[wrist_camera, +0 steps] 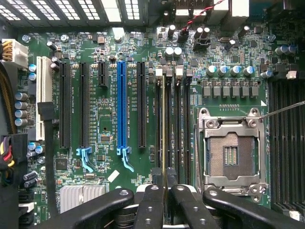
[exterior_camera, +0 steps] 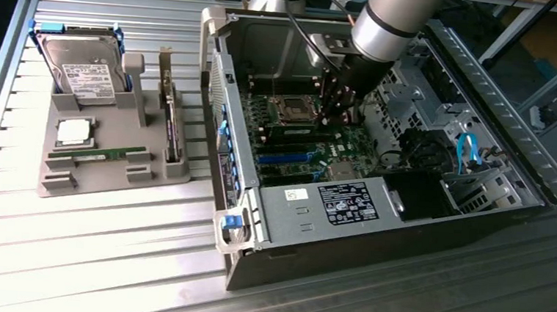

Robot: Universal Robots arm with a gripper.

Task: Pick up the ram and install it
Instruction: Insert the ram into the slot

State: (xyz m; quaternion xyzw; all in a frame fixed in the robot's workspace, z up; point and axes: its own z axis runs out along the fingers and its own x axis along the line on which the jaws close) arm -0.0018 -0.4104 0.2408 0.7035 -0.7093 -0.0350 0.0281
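**Entry: ram in the jaws, over the motherboard's memory slots**

- Gripper [wrist_camera: 167, 202]: we find it inside the open computer case [exterior_camera: 304, 209], low over the motherboard. Its jaws are narrow, pinched on a thin board edge.
- The ram [wrist_camera: 164, 129]: it is seen edge-on between the fingertips and runs straight out from them along one of the memory slots [wrist_camera: 177, 129]. We cannot tell whether it is seated or only resting in the slot mouth.
- Empty CPU socket [wrist_camera: 232, 152]: just beside the gripper on one side.
- Blue expansion slot [wrist_camera: 122, 105]: further off on the other side.
- White slot latch [wrist_camera: 159, 72]: at the end of the slots farthest from the gripper.
- Parts tray [exterior_camera: 110, 181]: well apart from the gripper, outside the case, with another green stick [exterior_camera: 97, 156] lying in it.

Hazards, in our judgement:
- A stick slightly off the slot line would bind or ride on the slot wall.
- Pressure from the gripper's end alone could seat that end and leave the latch end proud.
- A closed latch would block entry.
- So slight a pinch may let the board slip.
- Sideways drift brings the fingers against the socket frame.
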